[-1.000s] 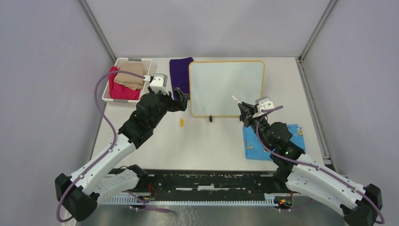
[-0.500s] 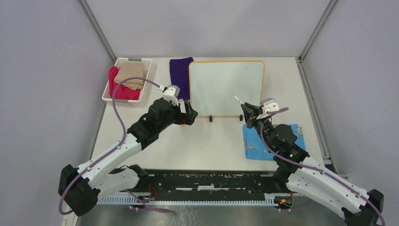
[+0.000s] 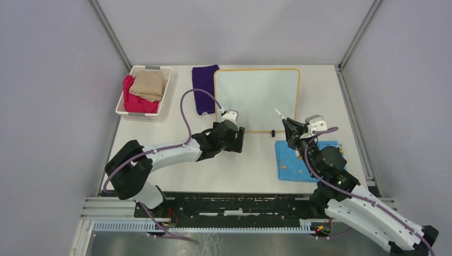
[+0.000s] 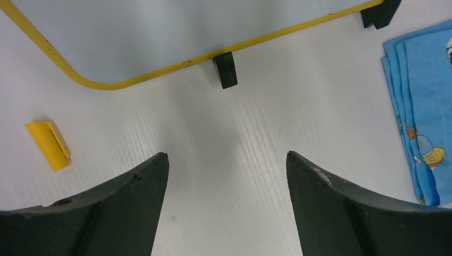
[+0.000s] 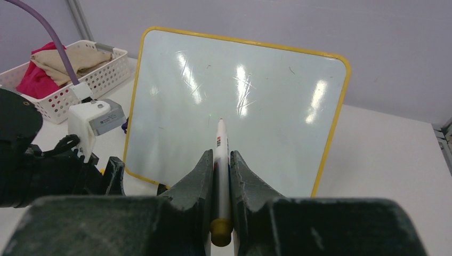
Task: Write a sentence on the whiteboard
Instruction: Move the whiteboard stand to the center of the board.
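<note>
the left arm [image 3: 165, 153] and right arm [image 3: 368, 210] are wearing white shells over black joints, each carrying a purple cable [image 3: 184, 112]; a green light [image 3: 339, 182] is glowing on the right one; the left gripper [image 4: 226, 157] is showing matte black tapered fingers [image 4: 122, 208]

One whiteboard [image 3: 257, 98] with two black clip feet [image 4: 226, 70] [image 4: 379, 12], both ahead of the jaws of the left gripper [image 4: 227, 170]. One yellow cap [image 4: 48, 145] lies to their left and one blue cloth [image 4: 426, 106] to their right. One marker [image 5: 221, 154] sits between the jaws of the right gripper [image 5: 221, 160]. There is one purple cloth [image 3: 203, 85]. One basket [image 3: 139, 113] holds one red cloth [image 3: 133, 101] and one tan cloth [image 3: 149, 85].
</note>
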Controlling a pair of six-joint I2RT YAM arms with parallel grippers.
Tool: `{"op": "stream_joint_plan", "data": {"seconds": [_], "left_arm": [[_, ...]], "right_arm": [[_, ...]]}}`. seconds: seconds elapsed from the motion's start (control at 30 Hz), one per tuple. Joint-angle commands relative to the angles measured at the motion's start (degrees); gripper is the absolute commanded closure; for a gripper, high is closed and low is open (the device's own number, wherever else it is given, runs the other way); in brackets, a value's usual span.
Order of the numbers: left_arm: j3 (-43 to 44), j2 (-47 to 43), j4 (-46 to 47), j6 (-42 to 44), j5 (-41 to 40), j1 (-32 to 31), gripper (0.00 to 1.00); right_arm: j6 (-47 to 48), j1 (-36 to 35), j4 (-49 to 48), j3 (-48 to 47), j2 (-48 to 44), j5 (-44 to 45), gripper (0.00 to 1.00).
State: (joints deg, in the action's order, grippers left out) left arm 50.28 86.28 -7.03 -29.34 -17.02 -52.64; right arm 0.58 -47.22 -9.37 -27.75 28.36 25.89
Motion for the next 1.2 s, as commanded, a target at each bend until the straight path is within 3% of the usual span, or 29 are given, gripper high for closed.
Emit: {"op": "stream_joint_plan", "data": {"seconds": [0.0, 0.8, 1.17], "left_arm": [[3.2, 3.1, 3.6, -4.5, -6.5, -1.1, 0.15], [6.0, 10.8, 3.0, -9.5, -8.8, -1.2, 0.19], [11.7, 16.9, 1.3, -9.7, -11.3, -1.1, 0.32]], "right_arm": [[1.2, 0.1, 1.0, -2.0, -1.8, 2.1, 1.0], [0.2, 0.1, 1.0, -1.0, -2.4, 2.0, 1.0], [-0.1, 0.2, 0.4, -0.9, -1.8, 1.4, 1.0]]}}
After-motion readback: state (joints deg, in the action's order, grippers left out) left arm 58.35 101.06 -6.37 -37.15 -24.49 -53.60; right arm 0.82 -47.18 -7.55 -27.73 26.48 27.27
